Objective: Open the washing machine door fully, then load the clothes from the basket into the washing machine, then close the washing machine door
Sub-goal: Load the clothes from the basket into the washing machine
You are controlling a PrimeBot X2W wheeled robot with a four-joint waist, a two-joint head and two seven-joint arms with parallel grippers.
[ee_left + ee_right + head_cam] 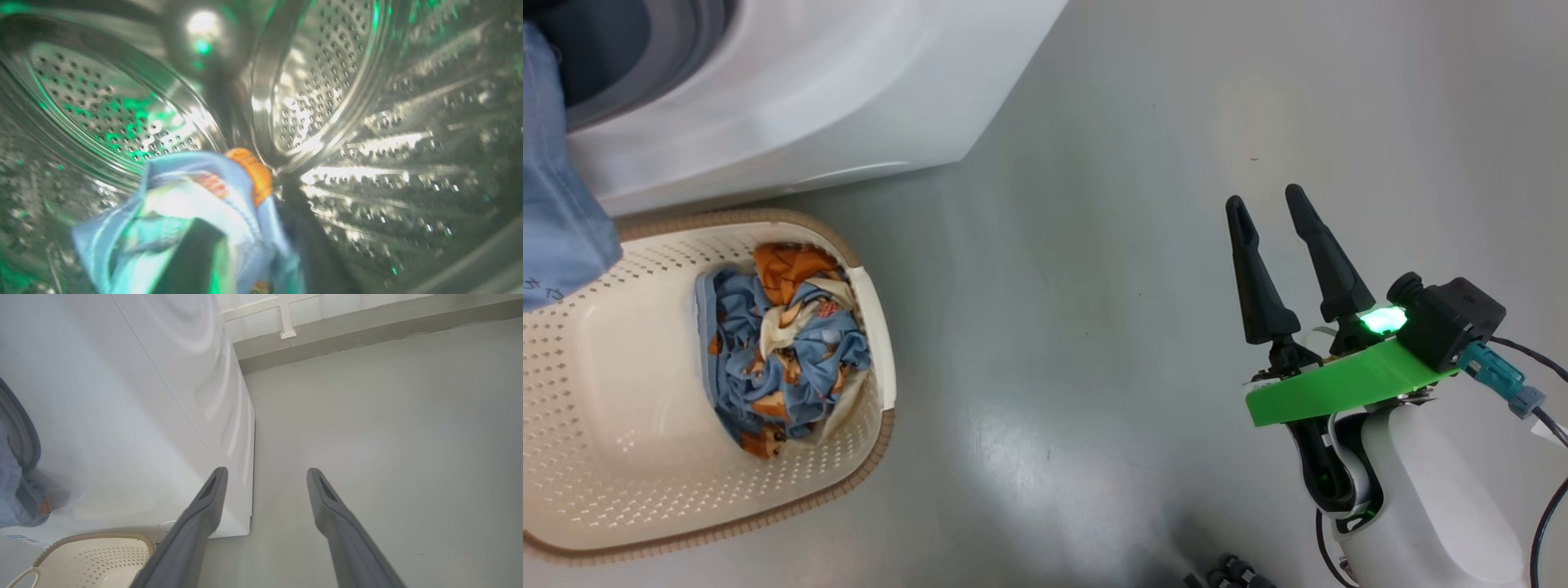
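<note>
- The clothes lay bunched at the right end of the basket, blue with orange and cream patches
- Another blue piece was inside the steel drum, draped over a dark finger of the left claw
- The cloth hid that claw's tips, so I could not tell whether it was gripping or loose
- The right claw stood wide with nothing in it, over bare grey floor, well apart from the basket and machine
- The washing machine showed its white front corner, and the basket's brown rim sat just beside its base
- Open floor ran from that corner to the skirting at the wall
- A blue cloth hung over the lower edge of the opening, and the dark marks on it were unreadable
- A small blue label sat low on the machine's front, too small to read
</note>
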